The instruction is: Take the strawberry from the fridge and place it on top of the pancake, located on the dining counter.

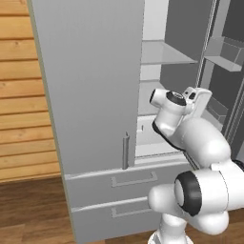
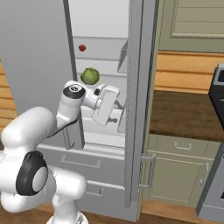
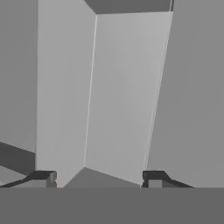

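Cabbage: a green leafy ball (image 2: 89,76) on a shelf inside the fridge (image 1: 90,95), below the strawberry and just above the robot's hand in the right base view.
Left door: shut, a vertical bar handle (image 1: 126,150) at its lower edge; it stands just left of the arm.
Right door: swung open, its edge (image 2: 134,105) upright beside the hand, door bins on its inner side.
Strawberry: a tiny dark-red roundish fruit (image 2: 82,47) on an upper white shelf, well above the hand and apart from it.
Gripper: reaching into the open compartment at a lower shelf (image 3: 99,180); the two dark fingertips (image 3: 43,177) stand apart with bare fridge wall between them, holding nothing.
Drawers: two grey drawers (image 1: 119,183) with bar pulls below the doors.
Room: wood-plank wall (image 1: 21,95) left of the fridge, brown wooden floor, pale green cabinets (image 2: 179,166) under a dark counter to the right.
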